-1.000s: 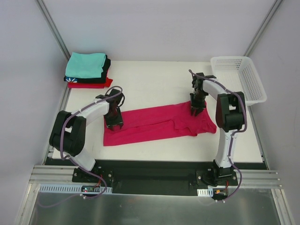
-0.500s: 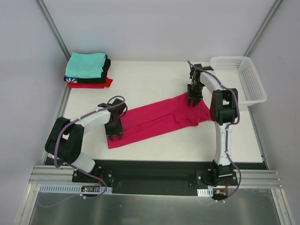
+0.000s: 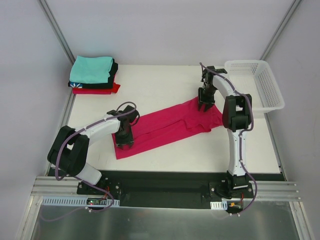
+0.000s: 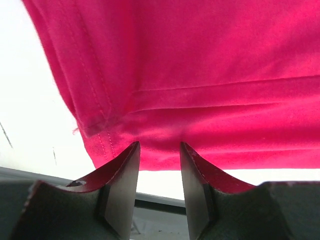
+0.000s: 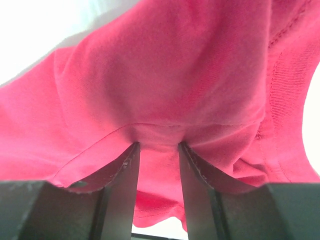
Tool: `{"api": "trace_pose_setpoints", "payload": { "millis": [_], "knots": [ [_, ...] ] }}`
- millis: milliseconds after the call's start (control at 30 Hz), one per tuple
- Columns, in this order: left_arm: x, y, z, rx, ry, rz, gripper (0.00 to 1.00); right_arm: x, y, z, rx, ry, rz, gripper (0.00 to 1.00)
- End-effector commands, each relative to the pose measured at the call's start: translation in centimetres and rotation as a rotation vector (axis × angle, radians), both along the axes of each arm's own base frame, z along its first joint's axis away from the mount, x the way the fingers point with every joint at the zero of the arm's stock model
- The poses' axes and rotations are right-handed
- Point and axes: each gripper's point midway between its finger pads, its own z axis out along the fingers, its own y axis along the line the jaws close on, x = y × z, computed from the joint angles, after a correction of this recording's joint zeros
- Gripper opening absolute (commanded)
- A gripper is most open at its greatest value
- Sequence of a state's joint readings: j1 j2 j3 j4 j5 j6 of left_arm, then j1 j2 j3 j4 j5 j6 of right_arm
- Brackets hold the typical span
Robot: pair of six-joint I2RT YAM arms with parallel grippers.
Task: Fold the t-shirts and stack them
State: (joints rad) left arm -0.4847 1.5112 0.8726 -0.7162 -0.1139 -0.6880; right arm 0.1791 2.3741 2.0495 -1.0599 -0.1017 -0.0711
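Observation:
The crimson-pink t-shirt (image 3: pixel 165 127) lies as a long folded band slanting across the table, from front left to back right. My left gripper (image 3: pixel 124 141) is down on its front-left end and sits part open at the cloth edge; the shirt (image 4: pixel 200 60) fills that view. My right gripper (image 3: pixel 205 106) is on the back-right end and is opening on a bunched fold (image 5: pixel 158 145) of the shirt (image 5: pixel 165 75). A stack of folded t-shirts (image 3: pixel 92 75), teal on top of black and red, sits at the back left corner.
A white plastic mesh basket (image 3: pixel 255 82) stands at the back right, close to the right arm. The white table (image 3: pixel 160 85) ends at a black rail along the front edge. Grey walls close in both sides.
The right gripper has pulled its end of the shirt back and a little left. The left gripper has moved its end slightly forward and to the right. The band now lies more slanted and stretched.

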Motion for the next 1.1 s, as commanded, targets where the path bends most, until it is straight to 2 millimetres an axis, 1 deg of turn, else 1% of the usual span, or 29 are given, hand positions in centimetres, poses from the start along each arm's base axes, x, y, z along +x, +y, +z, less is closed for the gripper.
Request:
{"api": "trace_pose_setpoints", "payload": {
  "millis": [0, 33, 167, 267, 300, 333, 400, 433, 467, 500, 533, 567, 600, 633, 667, 700, 733, 767, 800, 833, 867, 933, 967, 1000, 1033, 1067],
  "knots": [
    [-0.7, -0.7, 0.3, 0.019, 0.009, 0.004, 0.37, 1.1, 1.2, 0.7, 0.076, -0.003, 0.001, 0.41],
    [-0.5, -1.0, 0.4, 0.016, 0.004, 0.001, 0.37, 1.1, 1.8, 0.8, 0.104, -0.001, 0.002, 0.41],
    [-0.8, -2.4, 0.3, 0.015, 0.017, -0.024, 0.36, 2.0, 2.8, 1.2, 0.156, -0.033, 0.006, 0.43],
    [-1.6, -3.6, 0.2, 0.017, 0.024, -0.049, 0.35, 2.5, 3.3, 1.6, 0.19, -0.049, 0.011, 0.5],
    [-2.0, -4.2, 0.2, 0.013, 0.026, -0.069, 0.35, 2.8, 3.5, 1.9, 0.197, -0.062, 0.015, 0.57],
    [-2.3, -4.4, 0.2, 0.014, 0.03, -0.075, 0.34, 2.8, 3.7, 2.0, 0.21, -0.059, 0.017, 0.62],
    [-2.9, -4.9, 0.4, 0.019, 0.026, -0.089, 0.32, 2.9, 4.0, 2.6, 0.227, -0.072, 0.022, 0.66],
    [-2.8, -5.2, 0.9, 0.018, 0.014, -0.089, 0.32, 2.9, 4.0, 2.9, 0.234, -0.075, 0.02, 0.69],
    [-2.9, -5.2, 1.5, 0.02, 0.002, -0.087, 0.33, 2.9, 4.1, 3.9, 0.236, -0.094, 0.025, 0.72],
    [-2.4, -5.1, 2.1, 0.025, -0.022, -0.086, 0.33, 2.7, 4.0, 4.3, 0.235, -0.102, 0.027, 0.76],
    [-1.6, -5.5, 3.2, 0.017, -0.056, -0.089, 0.34, 2.7, 3.9, 5.2, 0.226, -0.119, 0.028, 0.8],
    [-1.1, -5.6, 4.4, 0.011, -0.087, -0.099, 0.35, 2.5, 3.8, 7.0, 0.223, -0.155, 0.034, 0.81],
    [-1.0, -5.2, 5.3, 0.032, -0.092, -0.107, 0.39, 2.3, 3.7, 8.1, 0.22, -0.174, 0.036, 0.94],
    [0.6, -5.7, 7.4, 0.023, -0.154, -0.108, 0.42, 1.7, 3.5, 8.5, 0.199, -0.178, 0.039, 0.96],
    [1.3, -5.7, 8.6, 0.019, -0.185, -0.127, 0.49, 1.3, 3.4, 9.3, 0.187, -0.189, 0.044, 0.96],
    [1.8, -5.7, 9.6, 0.015, -0.199, -0.135, 0.6, 0.9, 3.3, 11.2, 0.178, -0.228, 0.051, 0.96],
    [3.0, -6.4, 11.3, -0.017, -0.245, -0.138, 0.6, 0.4, 2.9, 11.7, 0.139, -0.238, 0.055, 0.96],
    [3.9, -6.1, 12.0, -0.022, -0.263, -0.14, 0.61, -0.4, 2.4, 11.9, 0.11, -0.225, 0.051, 0.96],
    [4.9, -6.4, 13.1, -0.04, -0.293, -0.145, 0.62, -1.0, 2.1, 12.8, 0.091, -0.237, 0.051, 0.96],
    [5.5, -6.3, 13.5, -0.044, -0.3, -0.149, 0.63, -1.6, 1.9, 13.1, 0.058, -0.239, 0.058, 0.96],
    [6.3, -5.8, 13.1, -0.02, -0.287, -0.158, 0.63, -2.4, 1.5, 12.6, 0.024, -0.221, 0.062, 0.96],
    [7.6, -5.6, 12.7, -0.014, -0.291, -0.166, 0.63, -3.3, 0.1, 12.7, -0.095, -0.231, 0.06, 0.96],
    [8.1, -5.3, 11.7, 0.008, -0.27, -0.188, 0.62, -4.1, -0.3, 11.8, -0.129, -0.203, 0.062, 0.96],
    [8.4, -4.7, 10.7, 0.017, -0.25, -0.183, 0.61, -4.4, -0.7, 11.4, -0.163, -0.195, 0.055, 0.96],
    [9.5, -5.2, 9.8, 0.0, -0.266, -0.213, 0.6, -4.5, -1.2, 11.2, -0.222, -0.2, 0.055, 0.96],
    [9.9, -5.2, 9.1, -0.014, -0.262, -0.216, 0.6, -4.7, -1.5, 10.7, -0.252, -0.198, 0.047, 0.96]
  ]
}}
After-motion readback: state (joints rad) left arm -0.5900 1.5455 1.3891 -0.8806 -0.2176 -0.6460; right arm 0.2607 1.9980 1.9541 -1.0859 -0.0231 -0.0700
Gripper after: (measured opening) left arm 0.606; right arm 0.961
